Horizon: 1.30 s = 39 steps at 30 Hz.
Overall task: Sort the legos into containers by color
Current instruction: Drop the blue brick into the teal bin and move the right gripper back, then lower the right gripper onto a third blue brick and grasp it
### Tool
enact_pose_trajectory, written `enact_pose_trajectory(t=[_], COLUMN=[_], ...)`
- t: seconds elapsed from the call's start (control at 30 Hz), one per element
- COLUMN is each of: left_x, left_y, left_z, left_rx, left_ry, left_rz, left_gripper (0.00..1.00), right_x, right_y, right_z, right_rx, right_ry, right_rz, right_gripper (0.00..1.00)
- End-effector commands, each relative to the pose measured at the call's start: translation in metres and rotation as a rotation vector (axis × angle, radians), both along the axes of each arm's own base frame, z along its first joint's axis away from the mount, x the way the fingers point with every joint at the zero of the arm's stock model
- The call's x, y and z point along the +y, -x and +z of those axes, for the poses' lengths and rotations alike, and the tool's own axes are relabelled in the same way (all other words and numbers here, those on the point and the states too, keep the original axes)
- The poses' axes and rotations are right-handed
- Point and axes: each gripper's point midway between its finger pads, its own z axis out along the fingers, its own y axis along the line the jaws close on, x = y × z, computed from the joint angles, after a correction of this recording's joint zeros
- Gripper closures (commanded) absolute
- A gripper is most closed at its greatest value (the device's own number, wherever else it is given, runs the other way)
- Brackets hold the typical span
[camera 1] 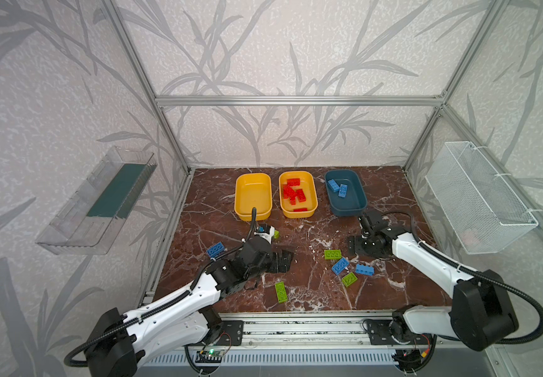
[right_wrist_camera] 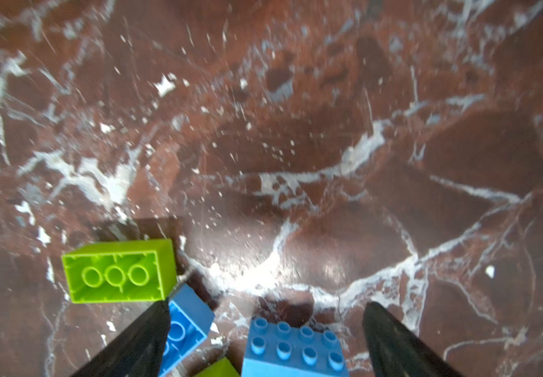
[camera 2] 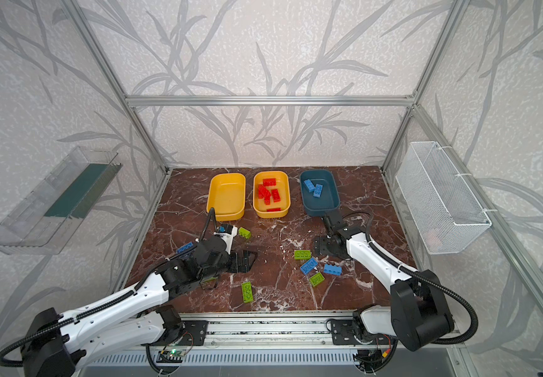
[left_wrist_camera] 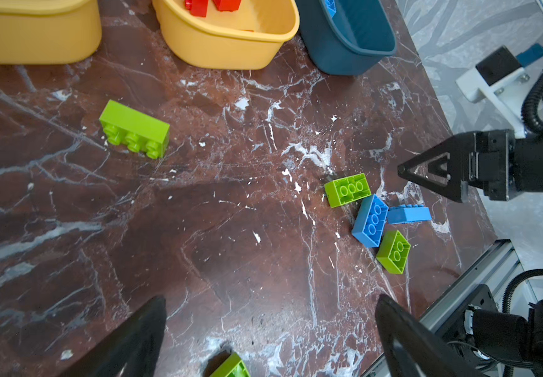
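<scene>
Three smooth rounded plastic tubs sit in a row at the back of the glossy veined brown marble table: the left yellow tub looks bare, the middle yellow tub holds a jumble of red bricks, and the teal tub has two blue bricks. Loose studded green bricks and blue bricks lie scattered up front, several flipped hollow side up. Both claws hang spread wide with nothing in them, the right claw straddling a blue brick that's cut off and blurry, while the left claw partly hides another green one.
</scene>
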Motion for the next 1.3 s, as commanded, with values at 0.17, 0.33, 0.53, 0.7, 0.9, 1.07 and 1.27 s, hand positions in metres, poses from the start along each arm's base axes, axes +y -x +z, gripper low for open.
enact_pose_trajectory(t=[0.17,0.33,0.53,0.7,0.9,1.07,1.27], left_x=[0.018,0.024,0.030,0.031,0.033,0.034,0.042], left_y=[0.003,0.007,0.009,0.009,0.009,0.008,0.005], left_z=[0.008,0.004,0.000,-0.001,-0.006,-0.006,-0.012], left_rx=[-0.039,-0.036,-0.042,-0.047,-0.049,-0.058,-0.060], left_ry=[0.000,-0.005,-0.003,-0.014,-0.024,-0.028,-0.062], left_rz=[0.065,0.073,0.088,0.087,0.091,0.093,0.134], left_gripper=[0.01,0.01,0.01,0.01,0.01,0.01,0.01], right_x=[0.000,-0.002,-0.007,-0.009,-0.009,-0.009,-0.006], right_y=[0.024,0.031,0.038,0.039,0.039,0.039,0.018], right_z=[-0.013,-0.024,-0.036,-0.044,-0.047,-0.047,-0.008], right_rx=[0.021,0.055,0.092,0.113,0.134,0.152,0.070], right_ry=[-0.036,-0.020,0.009,0.022,0.035,0.046,0.052], right_rz=[-0.030,-0.029,-0.045,-0.057,-0.061,-0.063,-0.039], right_gripper=[0.07,0.08,0.13,0.18,0.33,0.54,0.57])
